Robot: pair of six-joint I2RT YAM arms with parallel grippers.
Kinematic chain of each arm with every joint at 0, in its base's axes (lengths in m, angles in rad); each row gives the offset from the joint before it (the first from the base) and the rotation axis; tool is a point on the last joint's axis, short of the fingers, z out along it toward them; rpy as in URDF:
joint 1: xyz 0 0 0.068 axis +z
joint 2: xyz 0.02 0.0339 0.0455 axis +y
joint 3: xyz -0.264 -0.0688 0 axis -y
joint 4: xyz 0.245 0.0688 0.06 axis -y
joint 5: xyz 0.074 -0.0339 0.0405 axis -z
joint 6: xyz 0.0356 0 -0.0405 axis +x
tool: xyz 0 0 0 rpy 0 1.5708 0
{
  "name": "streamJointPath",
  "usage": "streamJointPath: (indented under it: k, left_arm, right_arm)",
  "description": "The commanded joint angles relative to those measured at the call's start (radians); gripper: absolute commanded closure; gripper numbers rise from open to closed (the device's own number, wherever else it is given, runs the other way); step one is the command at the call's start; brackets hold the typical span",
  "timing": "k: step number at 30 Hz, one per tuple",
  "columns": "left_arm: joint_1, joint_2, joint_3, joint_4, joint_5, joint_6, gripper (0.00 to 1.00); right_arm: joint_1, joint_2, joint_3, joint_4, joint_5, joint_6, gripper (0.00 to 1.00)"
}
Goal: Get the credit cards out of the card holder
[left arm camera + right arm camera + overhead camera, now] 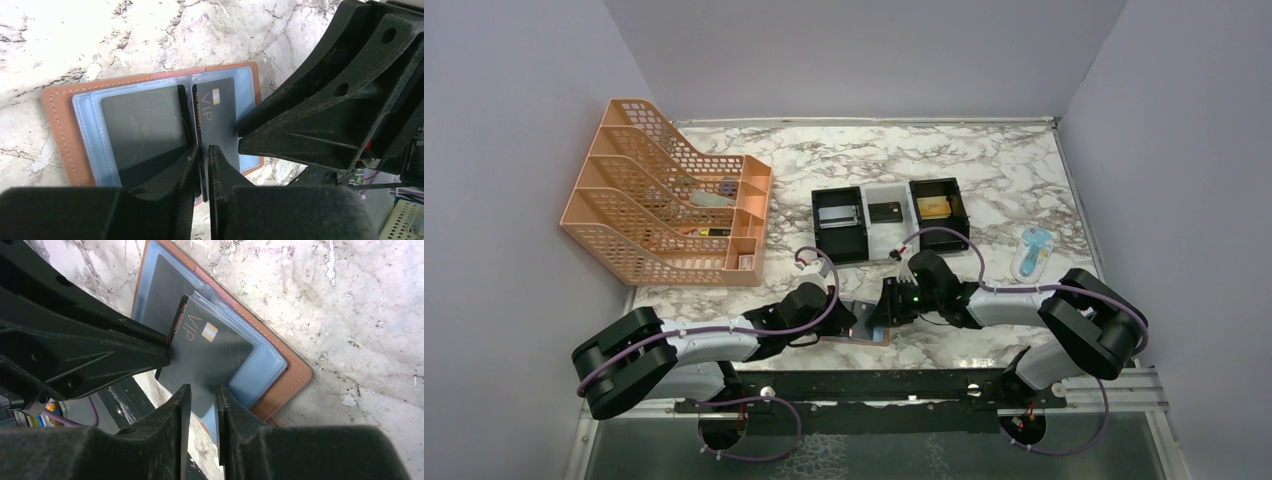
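The tan-brown card holder (869, 332) lies open on the marble, light-blue lining up (55, 130) (290, 382). A greyish card (142, 130) sits in its left pocket. A black card marked VIP (217, 112) (210, 350) sticks partly out of the right pocket, tilted up. My left gripper (852, 318) (202, 150) is slightly open around this card's edge. My right gripper (886, 305) (200, 389) is nearly shut with a thin gap. Its tips rest at the holder's right half, beside the black card. I see nothing clamped between them.
An orange mesh file rack (664, 205) stands at the back left. A black-and-white three-compartment tray (889, 238) with small items sits behind the holder. A blue-and-white packet (1032, 250) lies at the right. The arms' base rail (874, 385) runs along the near edge.
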Motion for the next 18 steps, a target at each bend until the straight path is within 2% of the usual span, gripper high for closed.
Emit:
streamJointPath:
  k: [1,11,16,18]
  left_arm:
    - [-0.003,-0.018,0.024,0.019,0.038,0.029,0.83]
    - [-0.002,-0.092,-0.018,0.04,0.016,0.013,0.9]
    - [-0.003,-0.112,-0.029,0.04,0.014,0.011,0.99]
    - [-0.003,-0.104,-0.029,0.041,0.017,0.013,1.0]
  right_arm:
    - [0.0,0.026,-0.014,-0.066,0.098,-0.008,0.75]
    - [0.0,0.043,-0.019,-0.072,0.127,0.001,0.76]
    - [-0.001,0.047,-0.016,-0.072,0.124,-0.001,0.77]
    - [0.0,0.046,-0.015,-0.073,0.125,-0.001,0.77]
